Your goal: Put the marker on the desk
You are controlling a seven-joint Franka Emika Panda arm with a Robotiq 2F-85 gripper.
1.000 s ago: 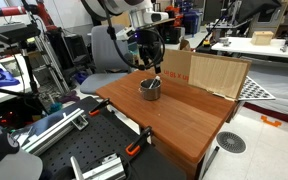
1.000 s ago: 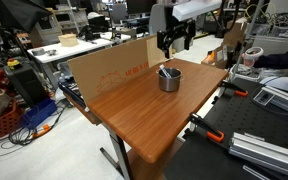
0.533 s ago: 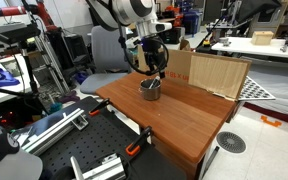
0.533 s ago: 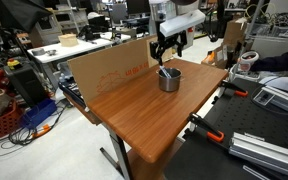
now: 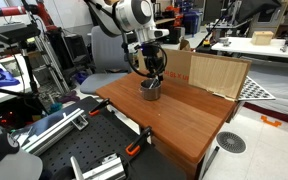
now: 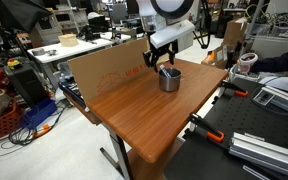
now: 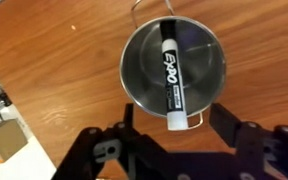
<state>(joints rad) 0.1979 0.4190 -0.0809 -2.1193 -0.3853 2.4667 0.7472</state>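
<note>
A black and white Expo marker (image 7: 171, 78) leans inside a small metal cup (image 7: 174, 70) that stands on the wooden desk (image 7: 44, 70). The marker's white end rests on the cup's near rim. My gripper (image 7: 176, 122) is open, its two black fingers standing either side of the marker's white end, just above the cup. In both exterior views the gripper (image 5: 154, 72) (image 6: 164, 60) hangs right over the cup (image 5: 150, 90) (image 6: 169, 79) near the desk's far side.
A cardboard panel (image 5: 206, 72) (image 6: 104, 70) stands along one edge of the desk. Metal rails and clamps (image 5: 94, 165) (image 6: 254, 130) lie on the bench beside the desk. Cluttered lab benches stand behind.
My gripper has come down and moved over the cup, from above and beside it to just over its rim. The marker and cup have not moved.
</note>
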